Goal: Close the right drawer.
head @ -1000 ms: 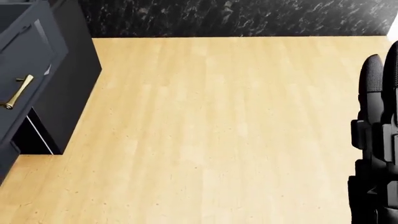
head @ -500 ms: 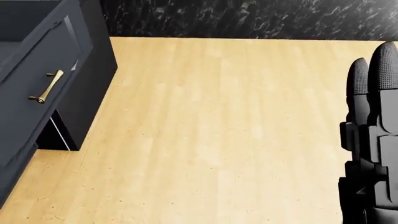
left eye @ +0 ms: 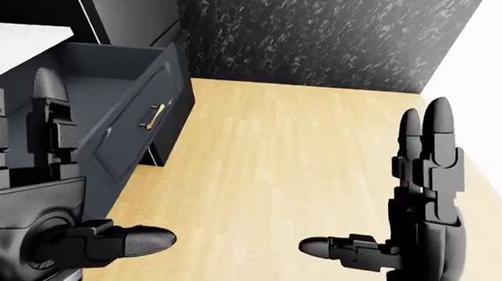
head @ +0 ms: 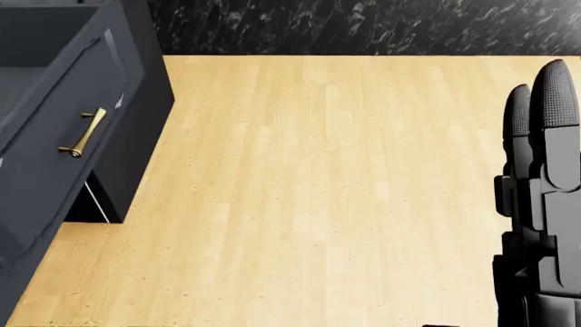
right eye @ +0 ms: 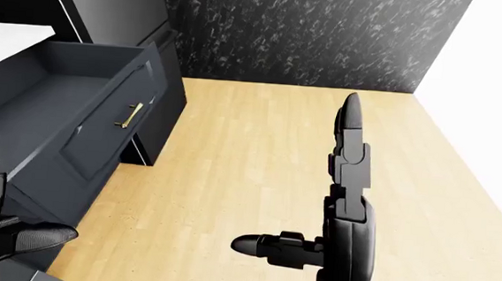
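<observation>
Wood floor (head: pixel 318 191) — open drawer (right eye: pixel 67 111), left hand (left eye: pixel 26 184) only in eye views.

head view steeply downward, eye views forward, sharing drawer (left eye: pixel 137 116)

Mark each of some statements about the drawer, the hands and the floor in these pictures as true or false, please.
1. The drawer stands pulled out from the cabinet. True.
2. The right hand grips the handle. False: it is open, apart from the handle, over the floor.
3. The handle is gold coloured. True.
4. The left hand is shut on the drawer front. False: its fingers are spread and hold nothing.
5. The floor is dark tile. False: it is light wood; the wall is dark and speckled.
</observation>
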Robot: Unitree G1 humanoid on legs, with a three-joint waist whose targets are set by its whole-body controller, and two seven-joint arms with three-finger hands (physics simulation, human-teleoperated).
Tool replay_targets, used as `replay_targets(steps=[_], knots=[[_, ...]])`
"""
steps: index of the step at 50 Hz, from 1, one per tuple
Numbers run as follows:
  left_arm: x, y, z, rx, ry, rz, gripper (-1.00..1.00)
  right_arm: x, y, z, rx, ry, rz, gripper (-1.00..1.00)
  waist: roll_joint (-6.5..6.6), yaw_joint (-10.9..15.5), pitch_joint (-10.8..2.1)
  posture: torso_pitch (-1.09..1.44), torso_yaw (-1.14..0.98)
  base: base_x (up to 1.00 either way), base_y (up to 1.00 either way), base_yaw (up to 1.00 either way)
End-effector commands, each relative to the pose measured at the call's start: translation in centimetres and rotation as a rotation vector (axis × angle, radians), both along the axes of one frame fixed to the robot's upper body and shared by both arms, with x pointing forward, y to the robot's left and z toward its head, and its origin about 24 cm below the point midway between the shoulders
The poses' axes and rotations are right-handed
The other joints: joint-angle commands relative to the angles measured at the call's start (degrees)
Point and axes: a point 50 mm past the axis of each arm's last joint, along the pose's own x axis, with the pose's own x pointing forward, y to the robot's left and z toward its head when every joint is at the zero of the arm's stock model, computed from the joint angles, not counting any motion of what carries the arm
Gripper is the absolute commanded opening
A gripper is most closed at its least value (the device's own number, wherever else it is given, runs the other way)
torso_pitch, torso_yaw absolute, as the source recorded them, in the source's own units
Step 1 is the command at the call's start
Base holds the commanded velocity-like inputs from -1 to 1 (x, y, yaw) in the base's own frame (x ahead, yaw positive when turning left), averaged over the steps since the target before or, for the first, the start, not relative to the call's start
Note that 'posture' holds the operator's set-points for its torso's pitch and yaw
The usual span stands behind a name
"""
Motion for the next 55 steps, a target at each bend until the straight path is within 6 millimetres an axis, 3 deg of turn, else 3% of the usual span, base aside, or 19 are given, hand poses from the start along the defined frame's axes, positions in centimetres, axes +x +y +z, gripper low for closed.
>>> replay_targets(steps=[1,4,5,6,13,17,18,20,26,30,31,32,38,41,43,44,47,51,55], knots=[[-0.5,0.1,0.6,0.005,-0.047,0.01,1.0,-0.3,0.2,0.7,0.001,-0.052,0.01,1.0,0.1,0.1,-0.25,0.0,0.0,0.0,0.16,0.0],[-0.4,0.0,0.7,0.006,-0.047,0.009,1.0,-0.3,0.2,0.7,0.001,-0.052,0.01,1.0,5.22,0.4,-1.08,0.0,0.0,0.0,0.14,0.0],[-0.4,0.0,0.7,0.005,-0.046,0.009,1.0,-0.4,0.2,0.7,0.002,-0.05,0.01,1.0,2.46,0.8,-0.42,0.0,0.0,0.0,0.13,0.0],[-0.4,0.1,0.7,0.006,-0.046,0.01,1.0,-0.4,0.2,0.7,0.002,-0.05,0.011,1.0,3.12,0.6,-0.45,0.0,0.0,0.0,0.12,0.0],[-0.4,0.1,0.7,0.005,-0.046,0.01,1.0,-0.1,0.2,0.6,0.0,-0.044,0.002,1.0,-0.66,0.6,-0.46,0.0,0.0,0.0,0.13,0.0],[-0.4,0.1,0.6,0.004,-0.047,0.01,1.0,0.0,0.2,0.5,0.0,-0.041,0.003,1.0,-5.79,0.3,-1.68,0.0,0.0,0.0,0.14,0.0],[-0.4,0.1,0.6,0.005,-0.046,0.009,1.0,0.0,0.2,0.4,-0.001,-0.04,0.001,1.0,-2.8,-0.4,-0.76,0.0,0.0,0.0,0.12,0.0],[-0.5,0.1,0.6,0.006,-0.047,0.009,1.0,0.1,0.1,0.4,0.0,-0.039,-0.001,1.0,-3.7,0.0,-0.96,0.0,0.0,0.0,0.14,0.0],[-0.5,0.1,0.6,0.006,-0.047,0.009,1.0,0.2,0.1,0.3,-0.002,-0.035,-0.003,1.0,-0.66,0.3,-0.2,0.0,0.0,0.0,0.13,0.0],[-0.5,0.1,0.6,0.006,-0.046,0.01,1.0,0.3,0.1,0.3,-0.003,-0.032,-0.003,1.0,5.02,0.5,-0.99,0.0,0.0,0.0,0.13,0.0],[-0.4,0.1,0.6,0.006,-0.046,0.01,1.0,0.4,0.1,0.3,-0.002,-0.032,-0.003,1.0,2.48,0.9,-0.31,0.0,0.0,0.02,0.13,0.0],[-0.5,0.1,0.6,0.006,-0.047,0.01,1.0,0.4,0.2,0.2,-0.003,-0.031,-0.001,1.0,3.1,0.6,-0.2,0.0,0.0,0.01,0.12,0.0],[-0.5,0.1,0.6,0.007,-0.048,0.011,1.0,0.6,0.2,0.1,-0.008,-0.027,-0.003,1.0,0.13,0.6,-0.49,0.0,0.0,0.01,0.13,0.0],[-0.5,0.1,0.6,0.006,-0.047,0.01,1.0,0.6,0.2,0.1,-0.008,-0.024,-0.003,1.0,-2.14,0.6,-0.45,0.0,0.0,0.01,0.13,0.0],[-0.5,0.1,0.6,0.006,-0.048,0.011,1.0,0.7,0.2,0.1,-0.008,-0.024,-0.003,1.0,-5.19,0.4,-1.3,0.0,0.0,0.01,0.13,0.0],[-0.5,0.1,0.6,0.006,-0.048,0.011,1.0,0.7,0.2,0.1,-0.008,-0.024,-0.003,1.0,-3.04,-0.2,-0.81,0.0,0.0,0.02,0.13,0.0],[-0.4,0.1,0.7,0.006,-0.048,0.011,1.0,0.7,0.2,0.1,-0.007,-0.022,-0.003,1.0,-3.42,0.0,-0.92,0.0,0.0,0.01,0.14,0.0],[-0.4,0.1,0.7,0.005,-0.048,0.011,1.0,0.8,0.1,0.1,-0.006,-0.021,-0.003,1.0,-1.59,0.4,-0.33,0.0,0.0,0.01,0.14,0.0],[-0.4,0.1,0.7,0.005,-0.048,0.011,1.0,0.8,0.2,0.1,-0.007,-0.02,-0.003,1.0,2.95,0.1,-0.79,0.0,0.0,0.01,0.13,0.0]])
